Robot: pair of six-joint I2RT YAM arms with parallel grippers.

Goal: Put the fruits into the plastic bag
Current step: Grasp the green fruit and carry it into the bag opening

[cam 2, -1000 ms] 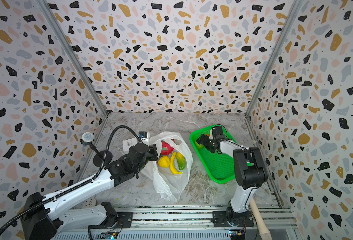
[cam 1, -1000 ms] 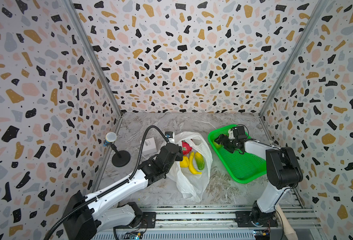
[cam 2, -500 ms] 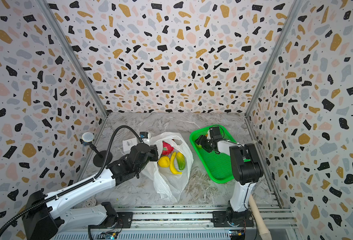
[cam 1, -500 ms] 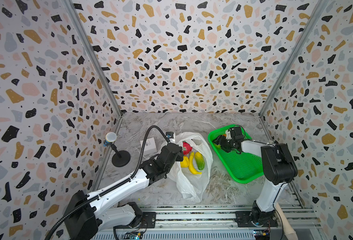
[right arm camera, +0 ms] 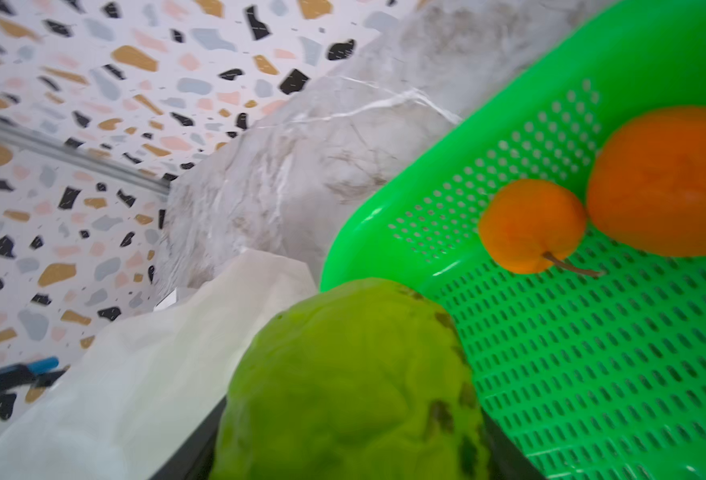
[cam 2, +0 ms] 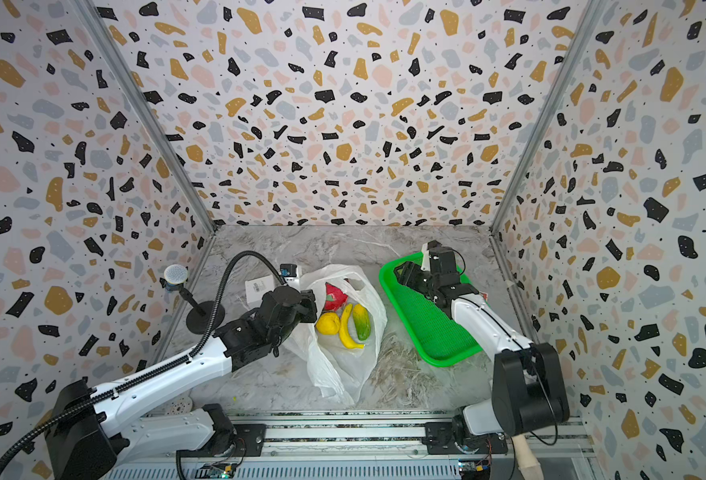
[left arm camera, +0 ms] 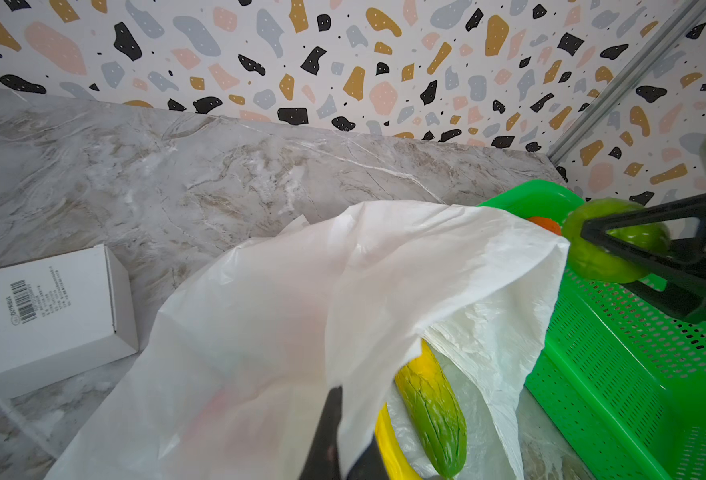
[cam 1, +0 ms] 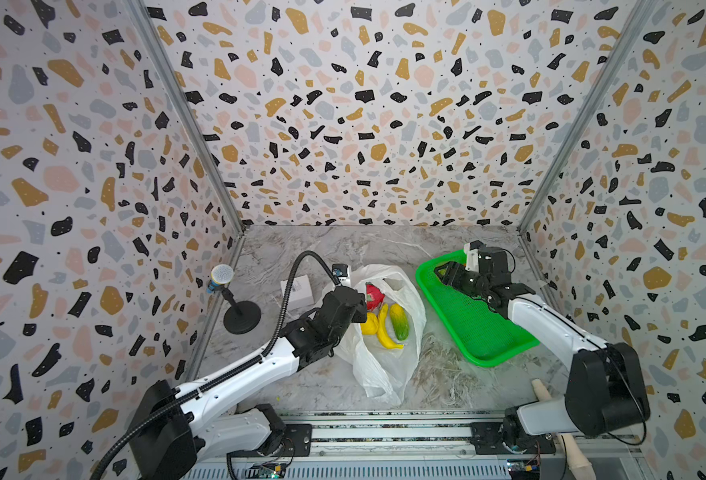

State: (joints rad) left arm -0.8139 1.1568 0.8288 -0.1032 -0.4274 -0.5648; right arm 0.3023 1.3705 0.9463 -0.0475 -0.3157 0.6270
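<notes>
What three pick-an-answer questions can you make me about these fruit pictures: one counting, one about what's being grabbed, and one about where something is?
1. How many oranges lie in the green tray? A one, B two, C five.
2. What is the right end effector closed on? A the green round fruit, B an orange, C nothing.
3. Where is the banana? A in the green tray, B in the plastic bag, C in the right end effector.

Answers:
1 B: the right wrist view shows two oranges on the tray's mesh.
2 A: its fingers sit on either side of the green round fruit.
3 B: both top views show the banana lying inside the plastic bag's open mouth.
</notes>
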